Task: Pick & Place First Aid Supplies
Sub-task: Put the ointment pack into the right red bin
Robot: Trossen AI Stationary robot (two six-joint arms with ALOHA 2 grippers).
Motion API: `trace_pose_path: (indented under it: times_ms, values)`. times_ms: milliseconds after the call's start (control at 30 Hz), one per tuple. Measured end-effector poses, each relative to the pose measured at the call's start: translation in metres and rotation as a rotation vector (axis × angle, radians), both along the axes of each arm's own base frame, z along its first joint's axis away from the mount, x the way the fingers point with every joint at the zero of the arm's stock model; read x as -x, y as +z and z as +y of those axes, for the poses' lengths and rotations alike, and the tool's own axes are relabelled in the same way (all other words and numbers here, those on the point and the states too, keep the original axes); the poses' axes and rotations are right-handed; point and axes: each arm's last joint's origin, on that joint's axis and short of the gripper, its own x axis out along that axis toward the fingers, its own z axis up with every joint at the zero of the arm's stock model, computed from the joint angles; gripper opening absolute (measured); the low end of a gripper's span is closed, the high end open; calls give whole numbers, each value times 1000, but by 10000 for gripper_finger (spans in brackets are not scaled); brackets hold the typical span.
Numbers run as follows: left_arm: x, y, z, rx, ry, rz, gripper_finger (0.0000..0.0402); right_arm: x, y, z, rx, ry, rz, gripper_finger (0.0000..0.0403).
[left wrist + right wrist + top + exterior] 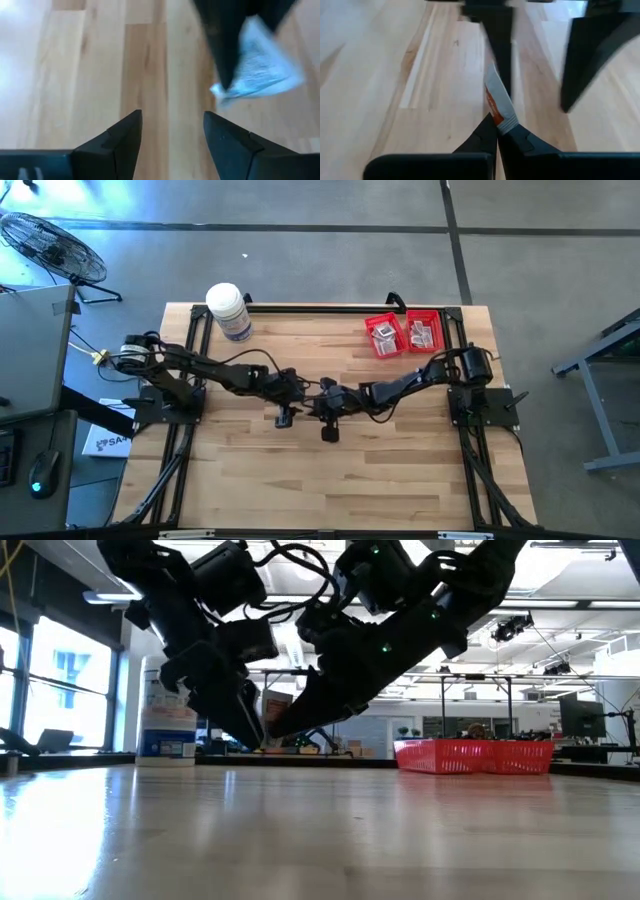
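Packet [498, 102]: pinched edge-on in right gripper [498, 131], mid-table, well clear of baskets [404, 333], apparently for handover; left gripper [172, 131] just beside packet, fingers spread, empty, likely ready to receive

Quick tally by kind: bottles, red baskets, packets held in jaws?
White bottle: 1
Red baskets: 2
Packet held by the right gripper, its jaws shut on it: 1
Total: 4. Packets inside the baskets are too small to count.
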Motion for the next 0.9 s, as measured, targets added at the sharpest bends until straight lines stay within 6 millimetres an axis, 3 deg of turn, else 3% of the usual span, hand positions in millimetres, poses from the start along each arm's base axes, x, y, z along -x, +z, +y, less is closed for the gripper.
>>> trace_pose_path:
  times_ms: [167, 500, 900]
  values:
    - [5, 8, 2, -38, 35, 1, 206, 0, 0, 0, -35, 12, 4, 2]
    - [8, 22, -6, -25, 46, -60, 206, 0, -2, -23, -167, -275, 11, 1]
    - [2, 18, -4, -40, 116, -84, 206, -4, 6, -16, -216, -187, -70, 1]
